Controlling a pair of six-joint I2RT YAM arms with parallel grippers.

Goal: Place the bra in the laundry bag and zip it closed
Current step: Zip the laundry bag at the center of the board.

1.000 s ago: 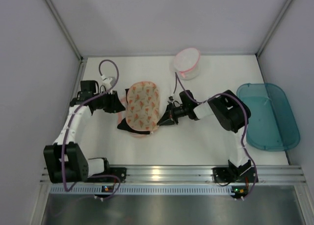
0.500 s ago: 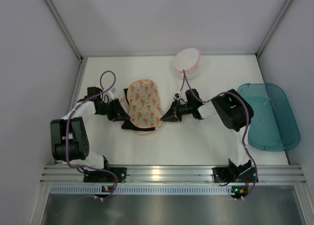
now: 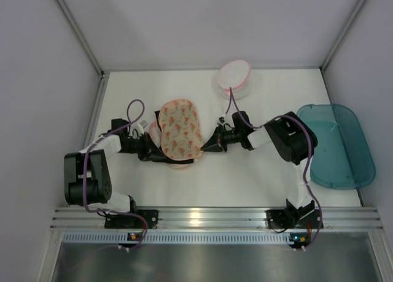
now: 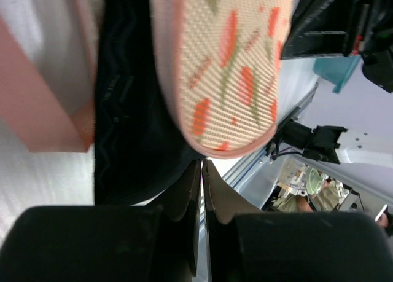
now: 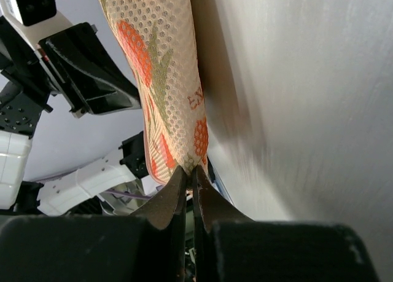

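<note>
Right gripper (image 5: pixel 190 171) clamped on bag (image 3: pixel 179 129) rim, flap not lifted open; left gripper (image 4: pixel 201 171) fingers together at edge of bra (image 4: pixel 132 110), which lies between the bag halves, part overhanging; risk: closing now traps that fabric.

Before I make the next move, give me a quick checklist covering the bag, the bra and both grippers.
1. Rim of the laundry bag pinched in the right gripper: ok.
2. Bag flap lifted open: not ok.
3. The bra lies under the flap: ok.
4. Whole bra inside the rim: cannot tell.
5. Grip of the left gripper on the bra: cannot tell; it is shut at the fabric's edge.
6. Bag zipped shut: not ok.
</note>
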